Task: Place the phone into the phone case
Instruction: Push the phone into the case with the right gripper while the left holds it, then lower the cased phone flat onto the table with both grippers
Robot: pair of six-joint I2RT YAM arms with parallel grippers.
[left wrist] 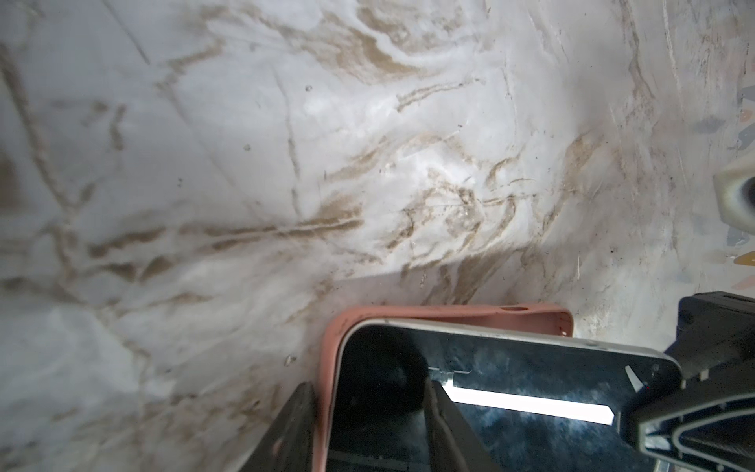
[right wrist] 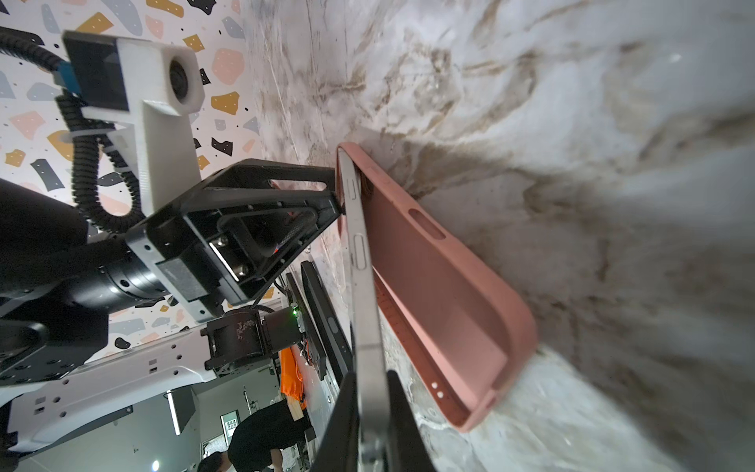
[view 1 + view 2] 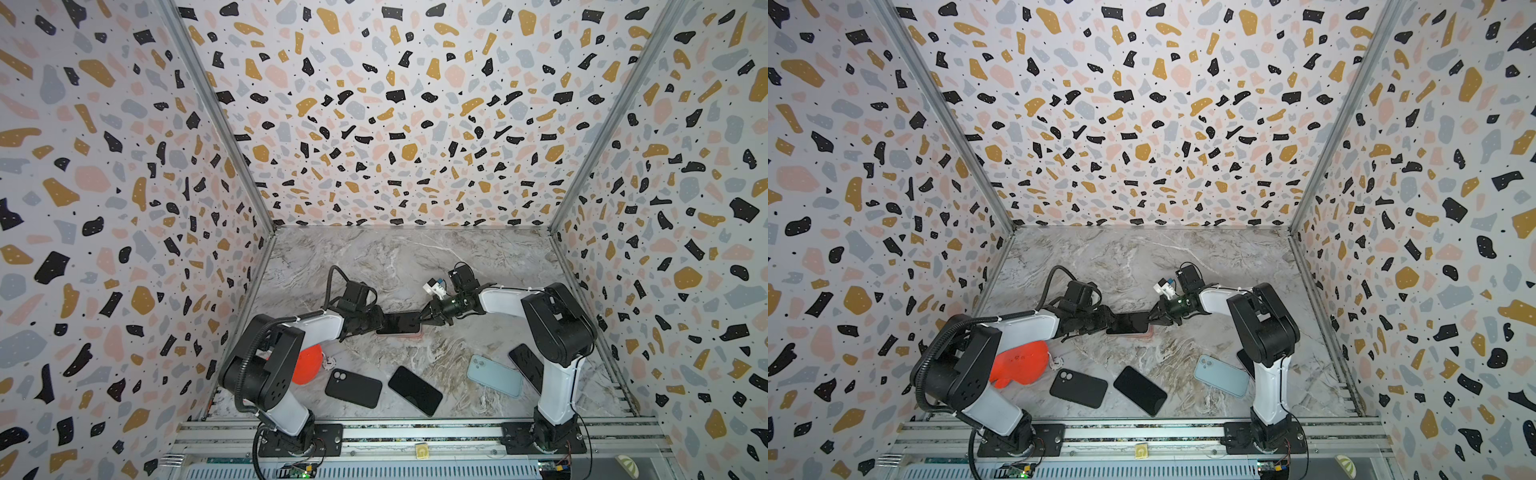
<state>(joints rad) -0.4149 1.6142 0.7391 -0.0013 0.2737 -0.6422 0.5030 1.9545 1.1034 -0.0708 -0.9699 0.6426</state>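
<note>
The phone point(image 3: 398, 323) sits near the middle of the marble counter point(image 3: 415, 257), one end tucked into the pink case point(image 2: 441, 286) and the other lifted clear of it — tilted, not seated. The right gripper point(image 3: 423, 315) is pinched tight on the raised end's thin edge. The left gripper point(image 3: 374, 322) is at the tucked end, one finger point(image 1: 449, 425) lying on the glass and the other point(image 1: 286, 433) outside the case wall; its jaws stand partly apart, and whether they actually clamp anything cannot be told.

The likeliest failure is a slip: the phone is smooth glass with a brushed metal band, and the right grip covers only a narrow strip of it. If the raised end is pushed down while off line, its rounded corner could ride on the case's lip instead of snapping under. The case looks like soft matte silicone — thin-walled, with cut-outs along its side — so its rim may fold inward, or the whole shell may skate across the slick counter if the left gripper lets go.
</note>
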